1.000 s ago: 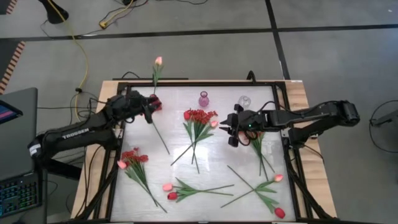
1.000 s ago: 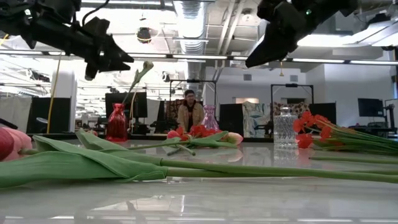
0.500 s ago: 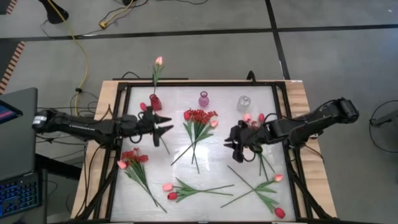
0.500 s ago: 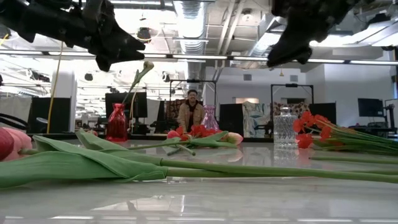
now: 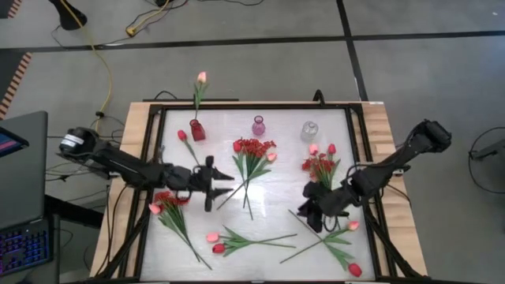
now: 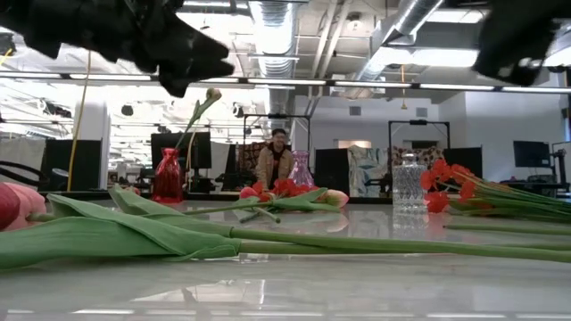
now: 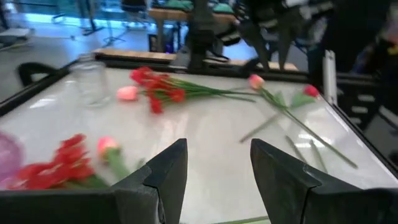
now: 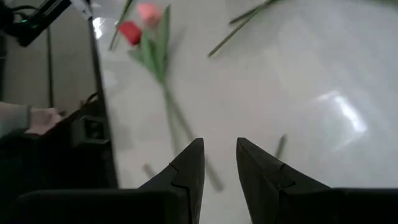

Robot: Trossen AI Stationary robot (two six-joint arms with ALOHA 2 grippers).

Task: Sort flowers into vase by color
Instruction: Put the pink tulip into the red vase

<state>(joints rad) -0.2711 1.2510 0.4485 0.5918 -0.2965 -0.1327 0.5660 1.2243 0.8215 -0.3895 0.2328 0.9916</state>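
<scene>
A red vase (image 5: 197, 130) at the far left holds one pink tulip (image 5: 201, 77). A pink vase (image 5: 259, 125) and a clear vase (image 5: 310, 128) stand to its right. Flowers lie flat on the white table: a red spray bunch (image 5: 251, 150) in the middle, another (image 5: 319, 166) at the right, a third (image 5: 168, 199) at the left, and tulips (image 5: 216, 242) near the front. My left gripper (image 5: 223, 184) hovers open left of the middle bunch's stems, empty (image 7: 214, 180). My right gripper (image 5: 309, 213) hovers open above stems at the right, empty (image 8: 219, 168).
A black frame (image 5: 150, 173) rims the table. A single red tulip (image 5: 181, 135) lies beside the red vase. More tulips (image 5: 353, 227) lie at the near right corner. Bare tabletop shows between the middle bunch and the right one. A person (image 6: 279, 160) sits in the room beyond.
My left gripper has swung from beside the red vase toward the table's near edge and right, ending near the middle bunch's stems. My right gripper has gone from beside the clear vase toward the near edge, rolling as it went. Both stay open. No flower has moved.
</scene>
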